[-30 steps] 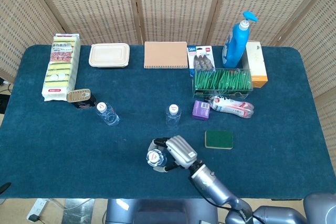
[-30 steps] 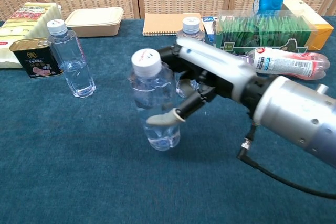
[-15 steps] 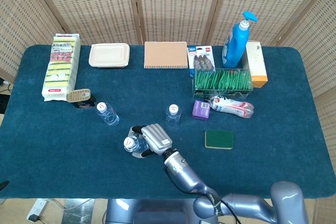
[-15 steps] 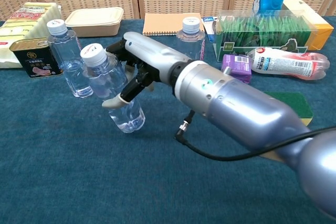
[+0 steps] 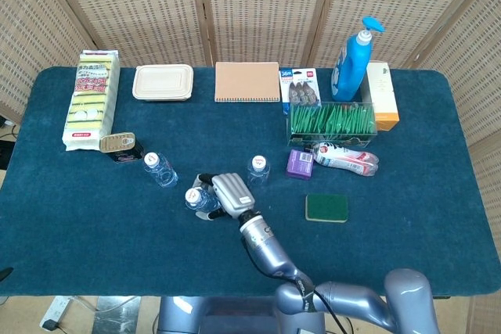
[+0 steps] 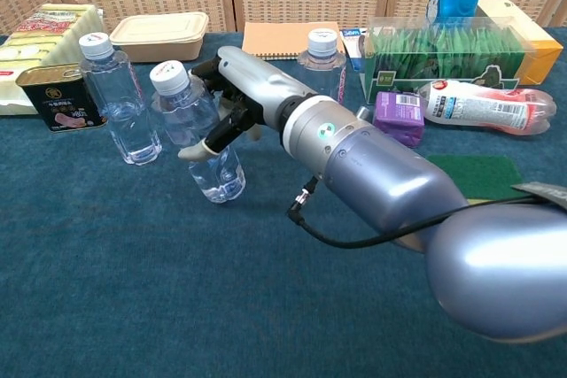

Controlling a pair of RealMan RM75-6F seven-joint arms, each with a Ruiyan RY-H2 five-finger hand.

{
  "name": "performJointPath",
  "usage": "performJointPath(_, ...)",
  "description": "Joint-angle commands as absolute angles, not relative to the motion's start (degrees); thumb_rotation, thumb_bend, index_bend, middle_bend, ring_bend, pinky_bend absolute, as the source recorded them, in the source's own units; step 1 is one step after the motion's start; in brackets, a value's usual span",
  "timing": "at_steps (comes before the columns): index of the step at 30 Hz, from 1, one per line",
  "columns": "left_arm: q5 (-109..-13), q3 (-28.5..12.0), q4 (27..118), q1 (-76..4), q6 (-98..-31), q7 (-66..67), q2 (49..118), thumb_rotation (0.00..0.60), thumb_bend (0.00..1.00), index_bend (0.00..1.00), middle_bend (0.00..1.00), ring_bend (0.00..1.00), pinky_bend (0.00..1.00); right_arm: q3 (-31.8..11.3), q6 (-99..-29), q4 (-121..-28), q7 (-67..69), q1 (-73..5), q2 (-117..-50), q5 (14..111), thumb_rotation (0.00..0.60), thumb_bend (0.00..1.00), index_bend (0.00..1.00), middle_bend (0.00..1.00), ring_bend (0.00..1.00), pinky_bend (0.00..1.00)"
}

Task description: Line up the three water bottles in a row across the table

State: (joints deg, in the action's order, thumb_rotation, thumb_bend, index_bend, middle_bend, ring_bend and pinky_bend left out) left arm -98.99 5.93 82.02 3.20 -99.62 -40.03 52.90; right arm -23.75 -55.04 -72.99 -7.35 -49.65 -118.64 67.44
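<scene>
Three bottles share the counter (image 5: 94, 217) — the right hand (image 6: 237, 95) grips the middle bottle (image 6: 197, 143), tilted, between the left bottle (image 6: 120, 99) and right bottle (image 6: 322, 49). Released while leaning, it would likely topple — perhaps into its near neighbour on the left. No left hand is visible.

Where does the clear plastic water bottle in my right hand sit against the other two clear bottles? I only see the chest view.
Observer: From above, the right hand has the held bottle between them sideways, but nearer the table's front edge than the left bottle and the right bottle.
Operator: What lies past the gap between them?
Observer: Bare blue tablecloth, then the tan notebook at the back.
</scene>
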Motion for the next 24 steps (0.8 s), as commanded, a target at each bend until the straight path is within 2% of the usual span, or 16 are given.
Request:
performJointPath(1, -99.2, 6.1, 82.0, 3.2, -99.6, -39.9, 52.9, 0.600, 0.12, 0.00, 0.00, 0.00, 0.00, -23.8, -54.0, -72.6, -7.0, -50.0, -118.2, 66.5, 0.600, 0.31, 0.39, 0.50, 0.49, 0.72)
performJointPath(5, -99.5, 6.2, 81.9, 3.2, -99.8, -40.0, 52.9, 0.600, 0.12, 0.00, 0.00, 0.00, 0.00, -23.3, -52.5, -73.6, -8.6, -50.3, -116.3, 65.0, 0.600, 0.26, 0.21, 0.32, 0.35, 0.66)
performJointPath(9, -99.6, 6.3, 81.7, 3.2, -100.1, -40.4, 52.9, 0.600, 0.12, 0.00, 0.00, 0.00, 0.00, -22.6, -52.6, -75.5, -8.0, -49.8, -114.6, 65.3, 0.600, 0.19, 0.15, 0.21, 0.28, 0.61)
performJointPath(19, -99.9, 6.4, 81.2, 3.3, -100.6, -40.9, 53.0, 0.600, 0.12, 0.00, 0.00, 0.00, 0.00, -20.1, -55.7, -82.4, -8.1, -47.9, -109.4, 69.0, 0.600, 0.15, 0.13, 0.17, 0.24, 0.58)
performJointPath(24, -100.9, 6.8, 80.9, 3.1, -100.7, -41.3, 52.9, 0.600, 0.12, 0.00, 0.00, 0.00, 0.00, -21.3, -56.7, -90.0, -7.8, -47.0, -105.1, 68.9, 0.600, 0.14, 0.13, 0.15, 0.22, 0.55)
